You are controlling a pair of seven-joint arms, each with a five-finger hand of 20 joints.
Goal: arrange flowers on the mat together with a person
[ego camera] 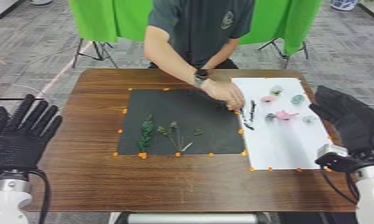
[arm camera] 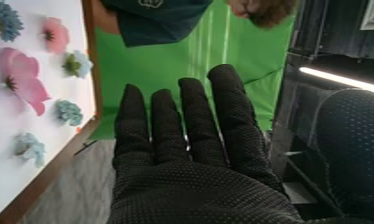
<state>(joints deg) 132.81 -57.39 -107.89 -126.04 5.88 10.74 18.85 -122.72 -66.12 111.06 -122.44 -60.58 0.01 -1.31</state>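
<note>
The right hand [arm camera: 197,192] is released, its fingers straight, empty, by the outer edge of the white sheet [ego camera: 290,147]. Just inward of it lie a grey-blue flower [ego camera: 310,119] and a large pink flower [ego camera: 285,115]; a pale blue flower [ego camera: 297,99] sits a little farther forward. Next inward come dark twigs [ego camera: 247,114], with the person's hand [ego camera: 223,94] close by them; whether it pinches one I cannot tell. Farther inward, the black mat [ego camera: 170,105] bears a leafy sprig [ego camera: 146,132] and thin stems [ego camera: 176,136], then comes the brown tabletop [ego camera: 95,170], and well apart, the left hand [ego camera: 16,145], also released and empty.

The step looks like choosing a bloom for the mat. Best to let the person's fingers clear the twigs, come down from above, pinch low around the flower without crushing petals, lift it over its neighbours, and lay it gently against the stem tops
</note>
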